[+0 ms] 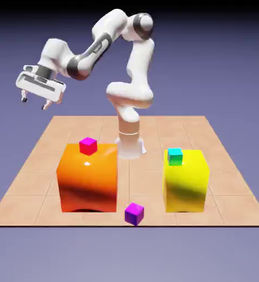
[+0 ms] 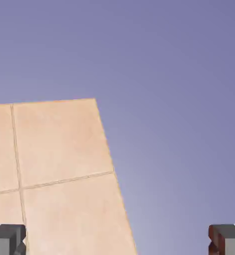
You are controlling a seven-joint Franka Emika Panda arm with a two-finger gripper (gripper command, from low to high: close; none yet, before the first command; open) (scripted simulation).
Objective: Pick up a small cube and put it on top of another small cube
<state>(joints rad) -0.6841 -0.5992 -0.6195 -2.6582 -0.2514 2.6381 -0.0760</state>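
The other small cube (image 1: 88, 145), magenta-pink, sits on top of a big orange block (image 1: 87, 179) at the exterior view's left. The small cube that the task has me pick up shows only in the exterior view. My gripper (image 1: 34, 103) hangs high in the air beyond the table's far left corner, well above and left of the orange block. Its jaws stand wide open with nothing between them. In the hand view my gripper (image 2: 117, 241) shows only as two grey fingertips (image 2: 7, 239) at the bottom corners, over a corner of the tiled table (image 2: 59, 164) and the backdrop.
A cyan-topped cube with green sides (image 1: 175, 156) rests on a big yellow block (image 1: 185, 182) at the exterior view's right. A purple cube (image 1: 134, 213) lies on the tiles near the table's front edge, between the two blocks. The robot's base (image 1: 129, 140) stands behind them.
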